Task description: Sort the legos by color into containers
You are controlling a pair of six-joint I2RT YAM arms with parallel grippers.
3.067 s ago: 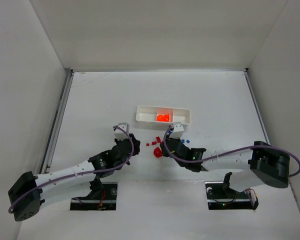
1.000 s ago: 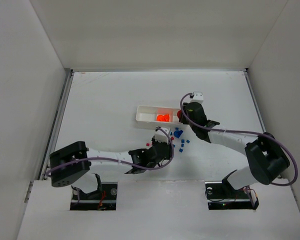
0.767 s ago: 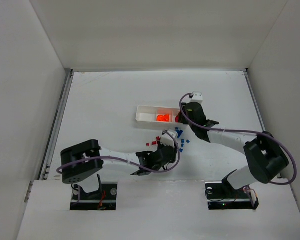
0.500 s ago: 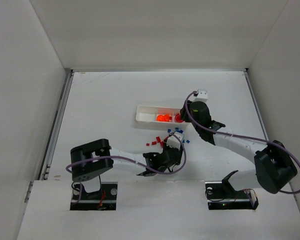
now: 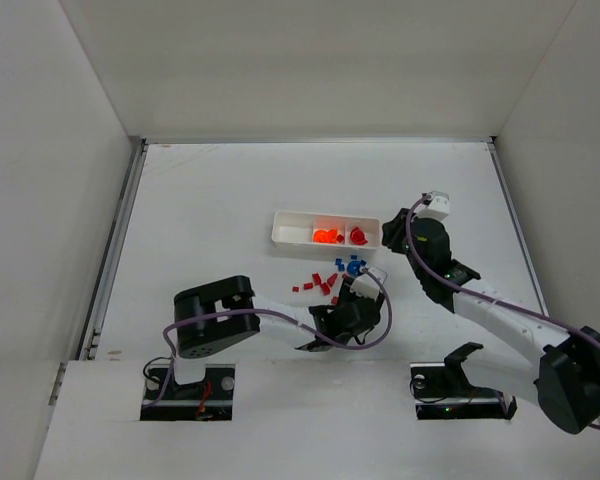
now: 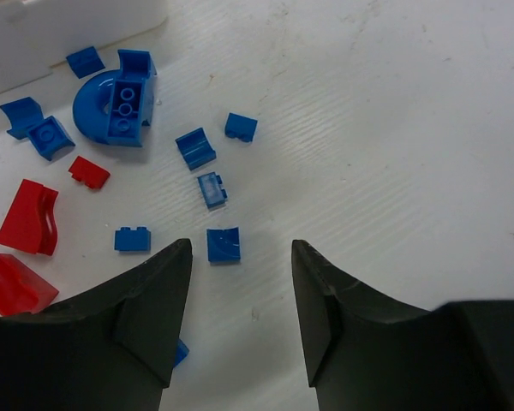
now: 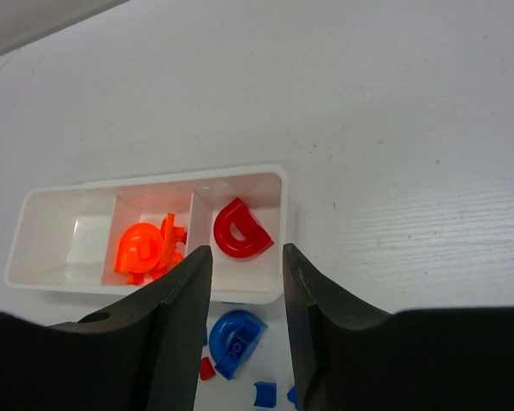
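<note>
left jaws hang open and empty over a little blue lego [image 6: 223, 245], on the bench [image 6: 394, 128] near the tray [image 7: 68, 282]. right jaws, open and empty, hover just right of the tray. bits [image 6: 195, 147] lie close; a pinch could grab two or flick one away.

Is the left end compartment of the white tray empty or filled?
Empty. The left compartment shows only bare white floor; orange legos lie in the middle one, a red lego in the right.

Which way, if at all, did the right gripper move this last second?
Yes: the right gripper drew back rightward, off the white tray's right end.
</note>
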